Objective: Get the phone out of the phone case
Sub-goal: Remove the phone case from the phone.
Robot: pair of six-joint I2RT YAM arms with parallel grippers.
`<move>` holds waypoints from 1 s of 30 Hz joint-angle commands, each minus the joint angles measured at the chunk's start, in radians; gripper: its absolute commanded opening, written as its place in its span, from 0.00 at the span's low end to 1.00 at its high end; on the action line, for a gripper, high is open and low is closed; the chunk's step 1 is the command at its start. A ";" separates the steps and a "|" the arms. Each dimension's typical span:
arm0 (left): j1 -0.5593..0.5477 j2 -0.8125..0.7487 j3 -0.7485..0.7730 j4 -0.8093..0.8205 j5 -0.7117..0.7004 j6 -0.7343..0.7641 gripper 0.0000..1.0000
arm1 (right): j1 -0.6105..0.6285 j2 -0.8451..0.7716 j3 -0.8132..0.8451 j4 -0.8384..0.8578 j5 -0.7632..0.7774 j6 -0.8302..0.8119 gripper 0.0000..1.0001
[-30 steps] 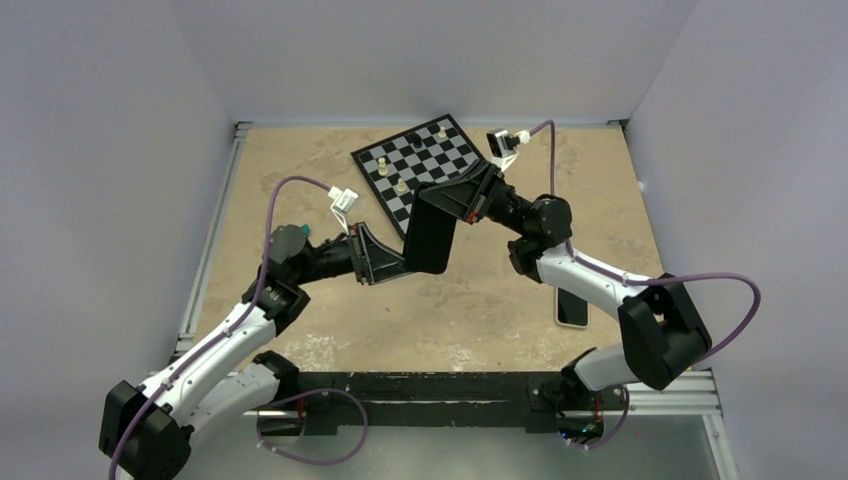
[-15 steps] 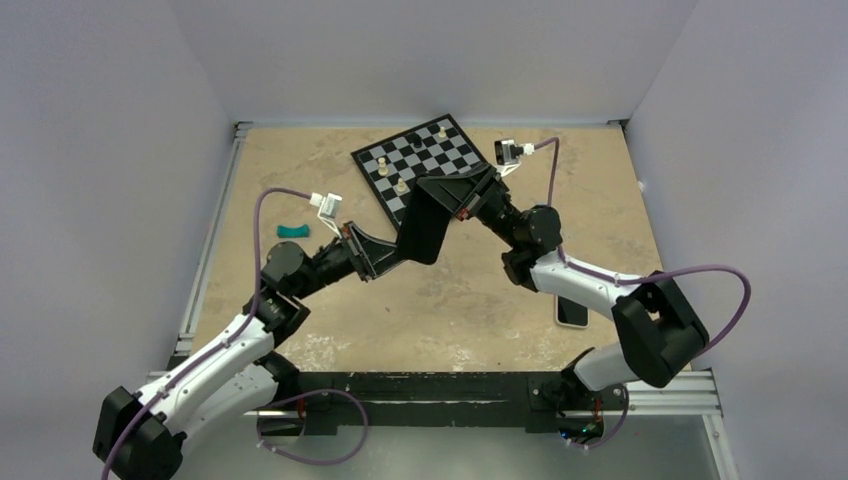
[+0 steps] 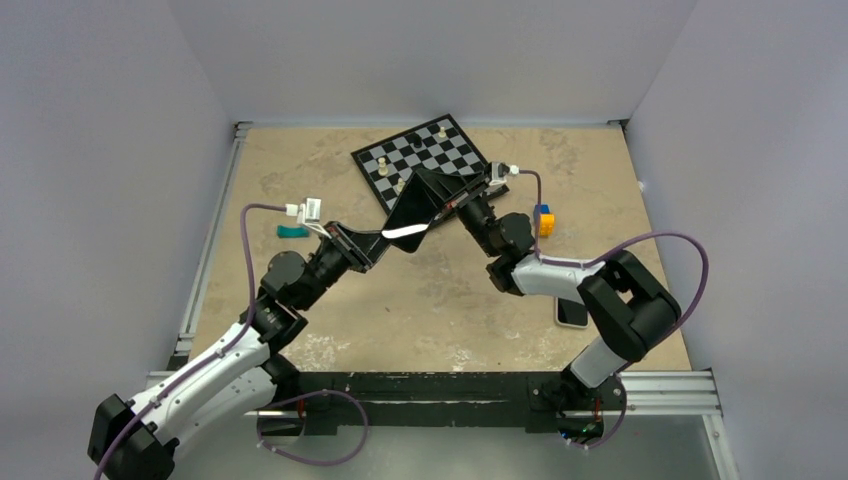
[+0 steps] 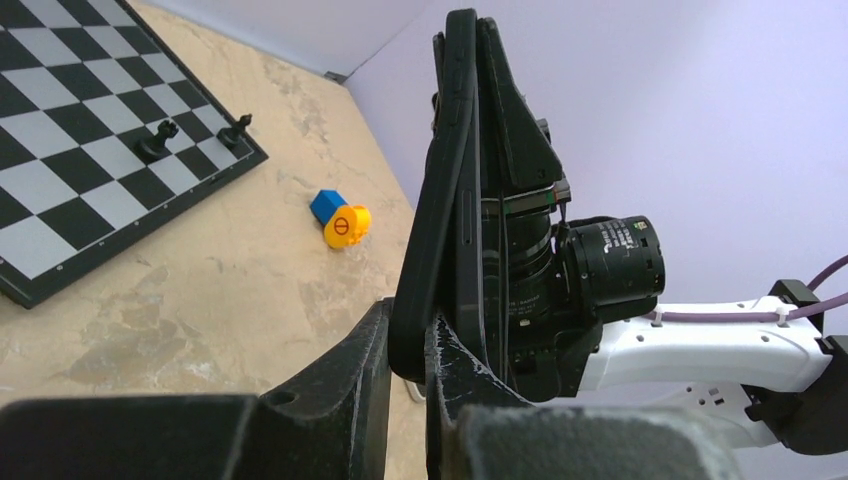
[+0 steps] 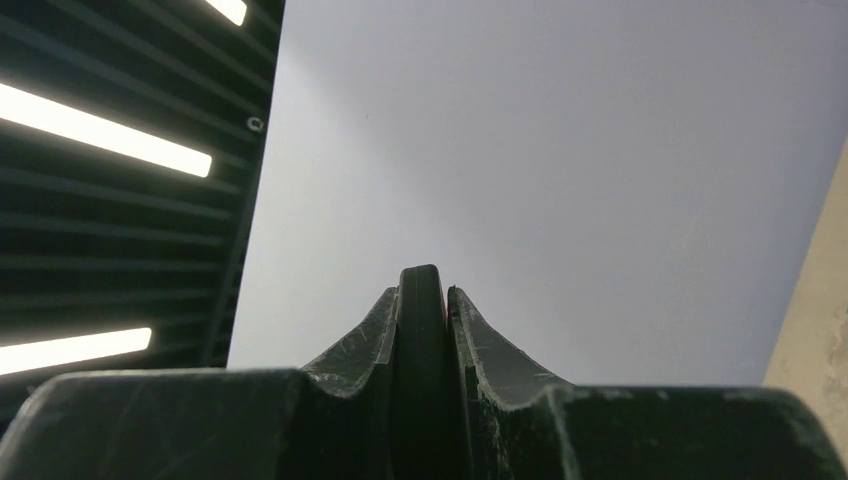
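Left claw (image 3: 372,242): fingers drawn in close on the lower end of the phone case (image 3: 415,208), which sits edge-on in the narrow gap between them in the left wrist view.
Right claw (image 3: 452,198): pinched tight on the opposite, upper end of the same case; in the right wrist view both fingers press on its thin black edge.
Phone case: matte black, held off the counter (image 3: 450,300) between the two claws, tilted, in front of the chessboard (image 3: 430,158).
Phone (image 3: 572,312): still in the case; another phone lies flat on the counter at the right, white rim showing, partly hidden under the right arm, well apart from the case.
Chessboard: rear centre, a few black and white pieces standing on it.
Blue and yellow block (image 3: 542,220): on the counter, right of the right claw.
Teal item (image 3: 292,231): on the counter, left of the left claw.
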 commanded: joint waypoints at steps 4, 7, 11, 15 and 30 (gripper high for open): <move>0.040 0.013 -0.084 -0.167 -0.171 0.167 0.00 | 0.104 -0.112 0.081 0.481 -0.073 0.216 0.00; 0.043 0.013 -0.076 -0.097 0.102 0.098 0.07 | 0.082 -0.154 0.077 0.397 -0.150 0.111 0.00; 0.043 -0.013 -0.002 -0.158 0.338 -0.018 0.39 | 0.044 -0.225 -0.011 0.285 -0.166 0.008 0.00; 0.044 -0.167 0.023 -0.292 0.350 0.020 0.77 | -0.012 -0.285 -0.064 0.150 -0.172 -0.052 0.00; 0.043 -0.215 -0.051 0.090 0.443 -0.021 0.89 | -0.015 -0.316 0.017 -0.063 -0.029 -0.124 0.00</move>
